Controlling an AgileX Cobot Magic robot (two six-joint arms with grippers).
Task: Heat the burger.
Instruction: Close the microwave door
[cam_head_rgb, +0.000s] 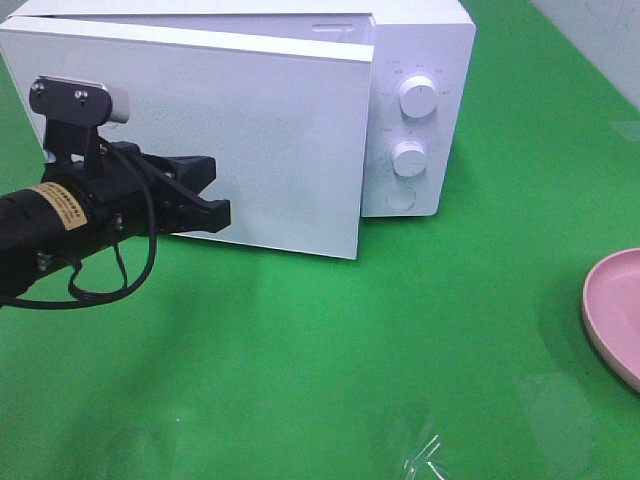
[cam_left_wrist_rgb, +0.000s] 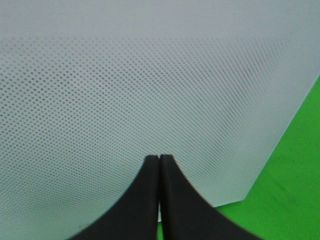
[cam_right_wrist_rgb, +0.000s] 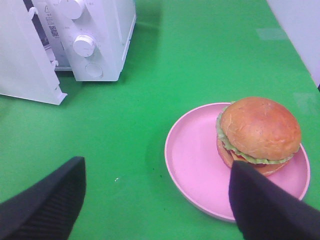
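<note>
The burger (cam_right_wrist_rgb: 260, 129), with its golden bun, green lettuce and dark patty, sits toward one side of a round pink plate (cam_right_wrist_rgb: 192, 160). My right gripper (cam_right_wrist_rgb: 157, 167) hovers open above the table beside the plate, with nothing between its black fingers. The exterior view shows only the plate's rim (cam_head_rgb: 612, 300) at the right edge; the burger is out of frame there. The white microwave (cam_head_rgb: 415, 110) stands at the back, its door (cam_head_rgb: 260, 140) swung partly open. My left gripper (cam_head_rgb: 222, 213) is shut, its tips (cam_left_wrist_rgb: 159, 159) right at the door's dotted outer face, holding nothing.
Two white knobs (cam_head_rgb: 417, 97) and a round button are on the microwave's front panel. A scrap of clear film (cam_head_rgb: 425, 455) lies near the table's front edge. The green tabletop (cam_head_rgb: 400, 330) stretches between the microwave and the plate.
</note>
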